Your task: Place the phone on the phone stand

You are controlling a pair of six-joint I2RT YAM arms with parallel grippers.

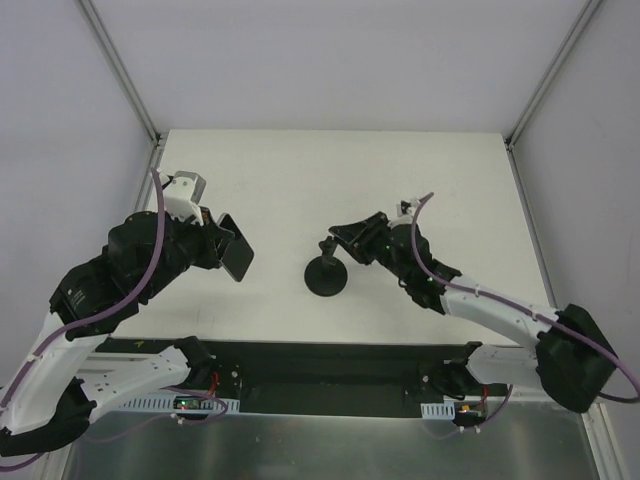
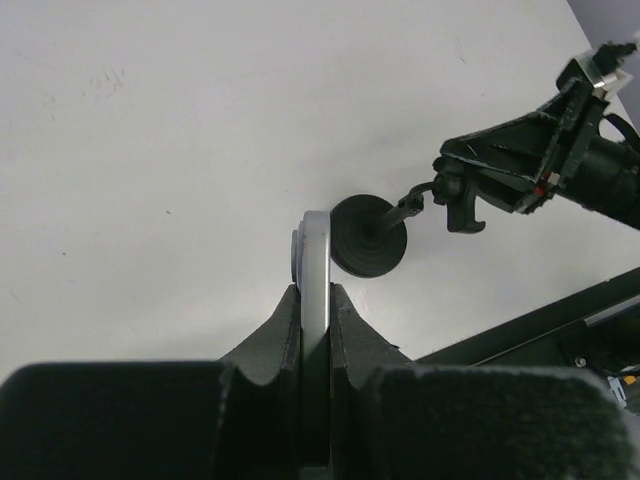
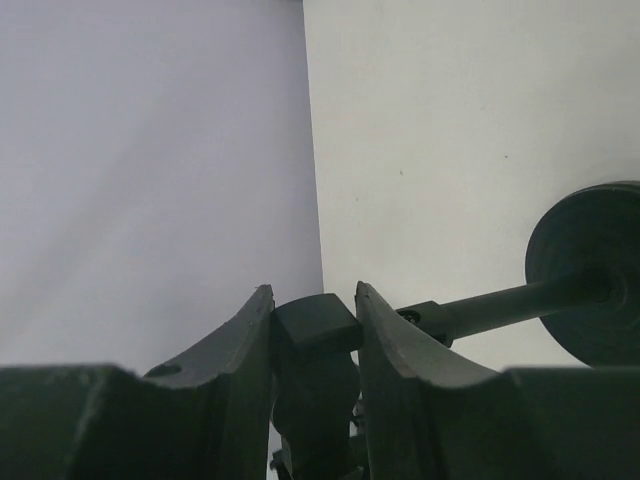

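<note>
The phone is held edge-up above the table's left half, with my left gripper shut on it. In the left wrist view its pale silver edge rises from between the fingers of the left gripper. The phone stand sits at mid-table on its round black disc base, to the right of the phone. My right gripper is closed on the stand's bracket head, both jaws touching it. The stem runs to the base. The right gripper is also in the top view.
The white table is bounded by white walls and metal frame posts. A black rail runs along the near edge by the arm bases. The right arm stretches in from the lower right.
</note>
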